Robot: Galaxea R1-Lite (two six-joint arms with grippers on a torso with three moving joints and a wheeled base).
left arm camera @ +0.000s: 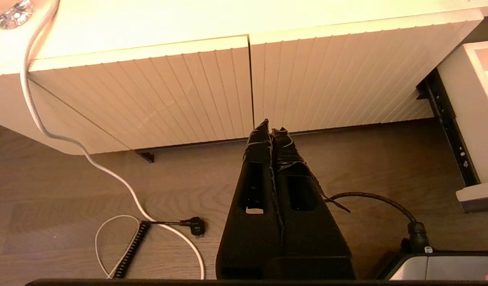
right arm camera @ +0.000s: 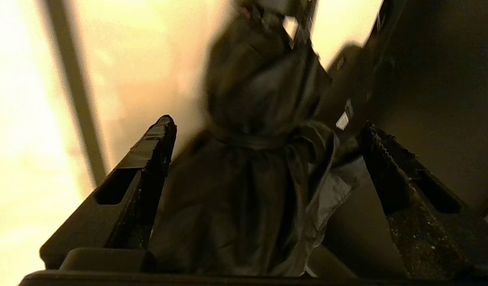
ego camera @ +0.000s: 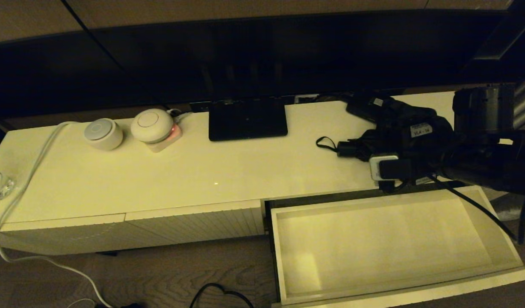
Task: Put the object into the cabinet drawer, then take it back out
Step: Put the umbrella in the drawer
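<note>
The black folding umbrella (ego camera: 357, 147) lies on the cream cabinet top at the right, its short handle and thin wrist loop (ego camera: 325, 143) pointing left. My right gripper (right arm camera: 268, 128) is open and down over it; the bunched fabric (right arm camera: 248, 178) fills the gap between the two fingers, and one finger (right arm camera: 158, 135) is next to the cloth. Just in front of it, the wide cream drawer (ego camera: 382, 244) is pulled out, its pale interior bare. My left gripper (left arm camera: 271, 126) is shut on nothing, low in front of the ribbed cabinet fronts, out of the head view.
A flat black box with a white label (ego camera: 367, 107) lies behind the umbrella. A dark monitor foot (ego camera: 247, 122) stands mid-top, with two white round devices (ego camera: 103, 133) (ego camera: 152, 125) and a white cable (ego camera: 27, 171) at the left. Cables lie on the wooden floor (left arm camera: 148, 222).
</note>
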